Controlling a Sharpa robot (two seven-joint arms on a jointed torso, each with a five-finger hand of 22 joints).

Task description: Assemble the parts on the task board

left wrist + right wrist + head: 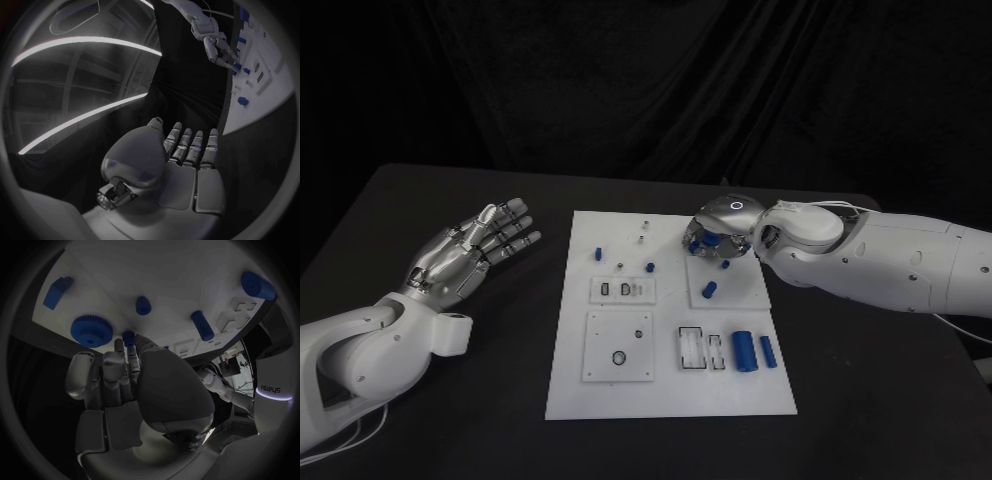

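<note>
The right hand hovers over the far right part of the white task board, fingers curled down and closing around a small blue peg at their tips. Just beside the peg on the board lies a blue gear, with more blue pegs nearby. A likely risk: the peg is not yet held, so it could tilt or slip before seating, or the fingers could knock the gear. The left hand rests well apart from the board, over the black counter, fingers straight and spread, holding nothing. Two blue cylinders lie at the board's near right.
</note>
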